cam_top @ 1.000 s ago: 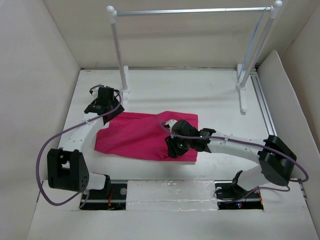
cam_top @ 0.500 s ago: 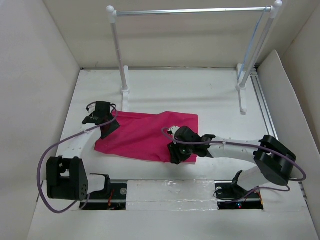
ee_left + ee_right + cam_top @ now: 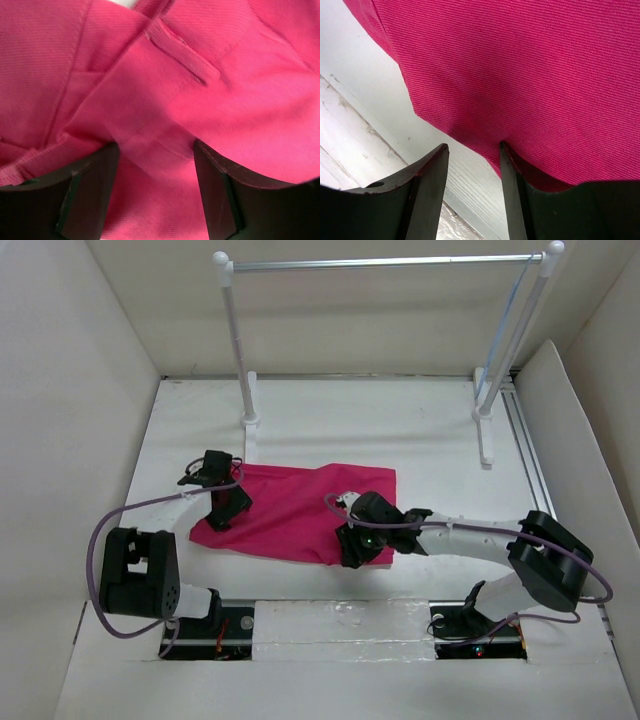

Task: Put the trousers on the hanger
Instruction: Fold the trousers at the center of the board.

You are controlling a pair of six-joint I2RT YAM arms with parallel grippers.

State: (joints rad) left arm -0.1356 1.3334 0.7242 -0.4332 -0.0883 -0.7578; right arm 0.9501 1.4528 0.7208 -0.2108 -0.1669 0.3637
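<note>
Trousers point(image 3: 295, 512) flat on tabletop point(image 3: 400, 430), long axis left-right. My left gripper point(image 3: 226, 508) parted, straddling a fold at their left end. My right gripper point(image 3: 350, 548) parted at the near-right hem.

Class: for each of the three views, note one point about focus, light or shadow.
Top external: soft, even light, sharp throughout, the trousers evenly lit with no glare. Left wrist: cloth fills the frame and looks slightly soft, the fingers nearly black. Right wrist: the weave is crisp, the table bright, the fingers dark and featureless.
</note>
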